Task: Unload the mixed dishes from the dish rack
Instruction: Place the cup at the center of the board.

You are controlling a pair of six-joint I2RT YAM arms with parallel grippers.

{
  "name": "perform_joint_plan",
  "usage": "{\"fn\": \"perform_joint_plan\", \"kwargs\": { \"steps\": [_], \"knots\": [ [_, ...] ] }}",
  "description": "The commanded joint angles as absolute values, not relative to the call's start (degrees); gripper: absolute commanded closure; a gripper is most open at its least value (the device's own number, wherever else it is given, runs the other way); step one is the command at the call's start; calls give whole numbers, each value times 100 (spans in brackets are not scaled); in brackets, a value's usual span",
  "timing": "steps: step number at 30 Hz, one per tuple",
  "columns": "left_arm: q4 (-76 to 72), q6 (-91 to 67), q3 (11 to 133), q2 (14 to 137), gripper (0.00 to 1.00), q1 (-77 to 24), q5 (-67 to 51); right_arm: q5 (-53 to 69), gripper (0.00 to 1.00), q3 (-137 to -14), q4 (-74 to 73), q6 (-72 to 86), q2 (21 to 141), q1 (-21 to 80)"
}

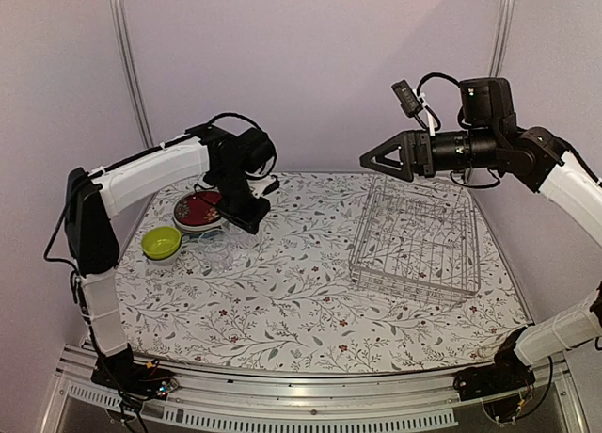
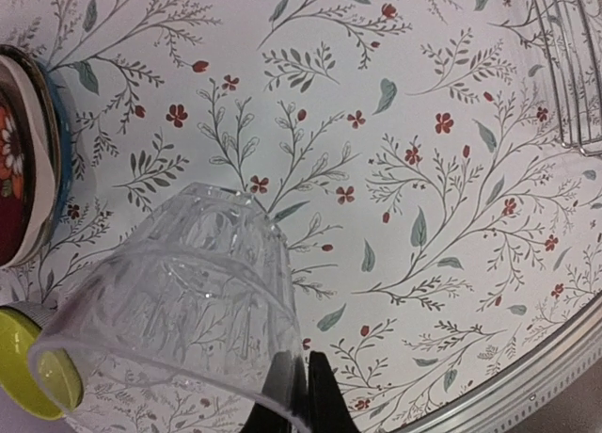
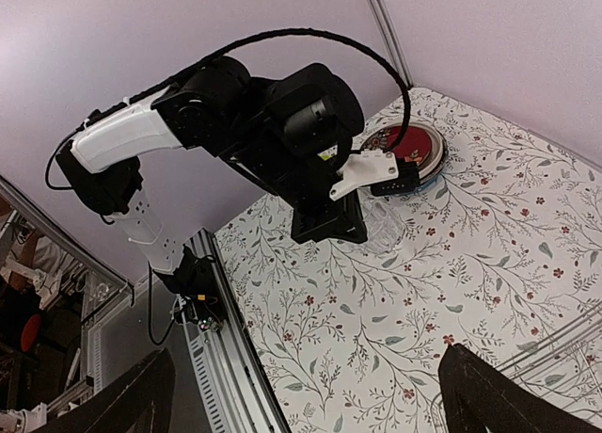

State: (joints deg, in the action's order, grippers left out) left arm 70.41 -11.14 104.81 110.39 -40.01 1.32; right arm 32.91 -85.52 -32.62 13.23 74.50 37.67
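Closest to my left wrist camera is the glass (image 2: 179,301), its wide rim toward the lens and its base farther off; the left tool (image 2: 301,395) is closed on that rim, the dark fingers (image 2: 282,400) pinching the clear wall between them. From above, the glass (image 1: 218,249) sits low over the left part of the table (image 1: 301,301), just under the left tool (image 1: 246,216); I cannot tell whether its base touches the cloth or hangs just off it. Beside it, farther left, the lime bowl (image 1: 162,242) stands upright on the table with something paler under it; behind the glass lies the red plate (image 1: 198,210), on top of a short stack whose blue rim shows at the edge in the left wrist view. Glass, bowl and stack lie close together but apart from one another. Well to the right stands the rack (image 1: 414,235), a wire basket set on the table's right half; the right tool (image 1: 376,157) hangs above its far left corner, held level and pointing left, jaws spread wide with nothing between them.
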Motion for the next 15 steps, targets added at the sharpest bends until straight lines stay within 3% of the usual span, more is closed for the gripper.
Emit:
{"fn": "perform_joint_plan", "kwargs": {
  "steps": [1, 15],
  "knots": [
    [7199, -952, 10812, 11355, 100, -4051, 395, 3156, 1, -8458, -3386, 1196, 7409, 3719],
    [7492, -710, 11096, 12177, 98, -4148, 605, 3111, 1, -8350, -3462, 1128, 7414, 3684]
  ]
}}
